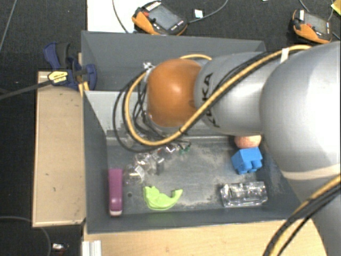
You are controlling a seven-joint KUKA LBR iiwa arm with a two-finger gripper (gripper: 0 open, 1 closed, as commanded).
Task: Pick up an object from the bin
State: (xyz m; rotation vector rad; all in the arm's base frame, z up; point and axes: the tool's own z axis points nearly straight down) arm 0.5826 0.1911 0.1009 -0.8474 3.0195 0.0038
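Your arm (240,100) comes in from the right and crosses most of the grey bin (176,49), with its orange wrist cover (170,92) over the back left part of the floor and a yellow cable and some black cables (129,122) looped round that cover. Just under the cover you see the claw (152,161), a cluster of shiny metal parts low over the left half of the floor. From this angle you cannot tell whether it is apart or together, and you see nothing gripped in it. The things nearest to it lie along the front of the bin. A purple bar (115,191) lies lengthwise against the left wall, just to the front and left of the claw. A bright green curved piece (161,198) lies flat just in front of the claw, beside the purple bar but apart from it. Neither one touches the claw as far as you can see. Further right, well apart from the claw, a clear plastic block (243,194) lies near the front wall. A blue block (246,160) sits behind it, and a peach-coloured rounded thing (248,141) shows at the arm's edge, partly hidden by the arm. The floor between the claw and the blue block is bare, scuffed metal.
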